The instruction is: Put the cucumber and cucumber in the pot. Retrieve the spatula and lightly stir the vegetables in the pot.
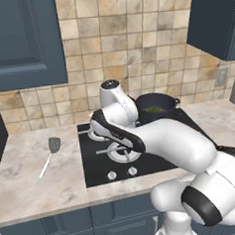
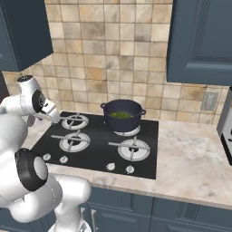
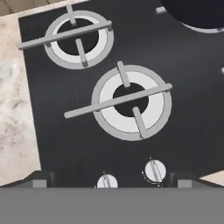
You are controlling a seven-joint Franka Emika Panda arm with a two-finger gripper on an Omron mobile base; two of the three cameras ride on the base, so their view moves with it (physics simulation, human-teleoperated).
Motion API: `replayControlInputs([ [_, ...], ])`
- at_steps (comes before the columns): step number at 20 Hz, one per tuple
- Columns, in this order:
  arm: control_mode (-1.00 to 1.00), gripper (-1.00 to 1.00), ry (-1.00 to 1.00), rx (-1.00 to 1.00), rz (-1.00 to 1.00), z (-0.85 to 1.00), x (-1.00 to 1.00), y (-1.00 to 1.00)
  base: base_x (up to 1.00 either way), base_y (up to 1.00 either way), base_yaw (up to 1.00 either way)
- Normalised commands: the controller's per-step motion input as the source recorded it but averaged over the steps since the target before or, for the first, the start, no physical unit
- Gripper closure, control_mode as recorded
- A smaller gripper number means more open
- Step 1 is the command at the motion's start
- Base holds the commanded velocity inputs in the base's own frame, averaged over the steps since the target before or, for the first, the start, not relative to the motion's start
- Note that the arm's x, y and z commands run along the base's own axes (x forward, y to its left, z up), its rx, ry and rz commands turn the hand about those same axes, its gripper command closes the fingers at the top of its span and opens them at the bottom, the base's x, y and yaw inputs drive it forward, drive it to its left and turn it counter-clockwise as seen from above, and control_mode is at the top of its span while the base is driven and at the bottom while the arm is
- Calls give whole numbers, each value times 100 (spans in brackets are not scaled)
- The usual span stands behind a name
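One pot (image 2: 123,115) stands on the back right burner, centre of the right base view, with green inside, count unclear; one spatula (image 1: 50,155) lies on the counter (image 1: 24,170) at mid-left, well apart; the hob (image 3: 65,118) shows four burners; gripper (image 3: 108,181) spread wide, holding nothing.

Glossy white rounded arm links, dark joint bands

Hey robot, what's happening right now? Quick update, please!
Gripper over the stove, holding nothing. Green vegetables already in the pot. Spatula lying on the counter left of the stove, not yet picked up. Nothing blocking it.
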Motion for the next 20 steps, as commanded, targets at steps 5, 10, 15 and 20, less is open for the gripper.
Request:
replayControlInputs([
  [5,-100,-100,0,-4,0,-11,-48,48,0,0,0],
  [10,-100,-100,0,0,0,-1,-36,51,0,0,0],
  [15,-100,-100,0,0,0,0,-26,56,0,0,0],
  [20,-100,-100,2,1,0,-5,-3,54,0,0,0],
])
